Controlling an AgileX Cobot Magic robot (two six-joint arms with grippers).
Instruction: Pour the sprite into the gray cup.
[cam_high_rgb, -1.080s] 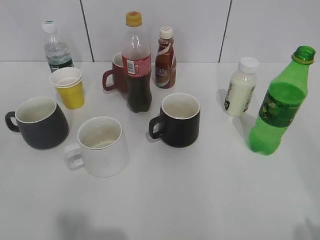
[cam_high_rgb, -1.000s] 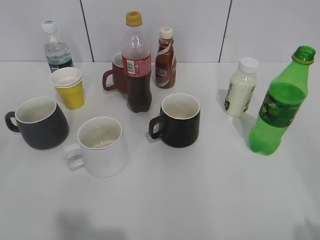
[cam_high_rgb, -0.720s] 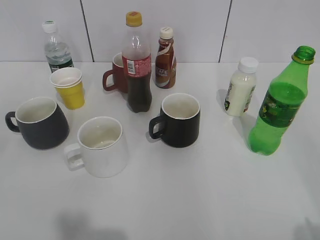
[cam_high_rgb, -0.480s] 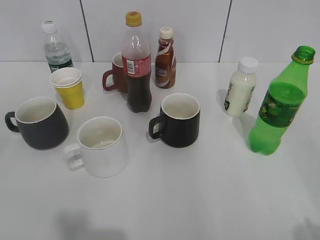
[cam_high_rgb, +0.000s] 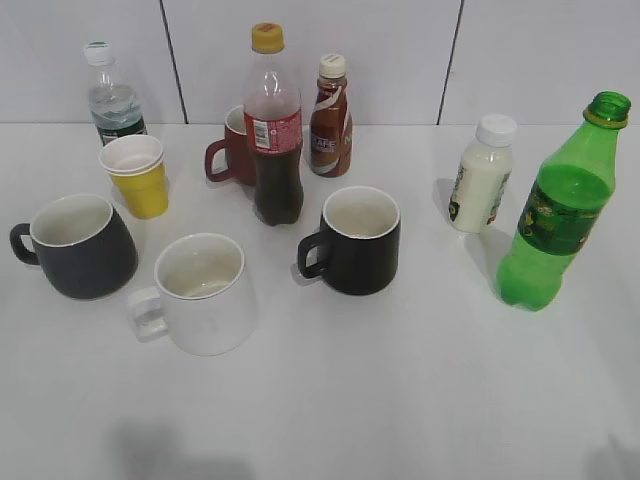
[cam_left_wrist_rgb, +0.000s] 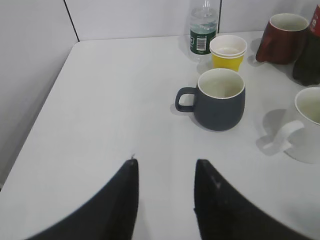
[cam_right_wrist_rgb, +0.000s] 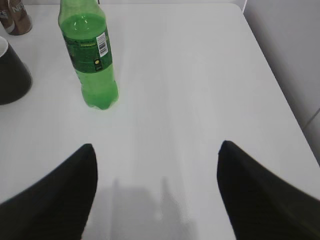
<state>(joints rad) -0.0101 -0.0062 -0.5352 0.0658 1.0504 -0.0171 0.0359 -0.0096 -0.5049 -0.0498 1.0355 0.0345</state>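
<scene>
The sprite (cam_high_rgb: 560, 215), a green capless bottle with a dark label, stands upright at the right of the white table; it also shows in the right wrist view (cam_right_wrist_rgb: 90, 60). The gray cup (cam_high_rgb: 80, 248), dark gray with a white inside, stands at the far left, handle to the left; it also shows in the left wrist view (cam_left_wrist_rgb: 219, 99). My left gripper (cam_left_wrist_rgb: 165, 167) is open and empty, well short of the gray cup. My right gripper (cam_right_wrist_rgb: 157, 150) is wide open and empty, short of the sprite and to its right. Neither gripper shows in the exterior view.
A white mug (cam_high_rgb: 200, 292), a black mug (cam_high_rgb: 355, 240), a cola bottle (cam_high_rgb: 273, 130), a red mug (cam_high_rgb: 232, 150), a coffee bottle (cam_high_rgb: 330, 118), stacked yellow and white cups (cam_high_rgb: 138, 175), a water bottle (cam_high_rgb: 112, 100) and a white milk bottle (cam_high_rgb: 480, 175) stand on the table (cam_high_rgb: 400, 400).
</scene>
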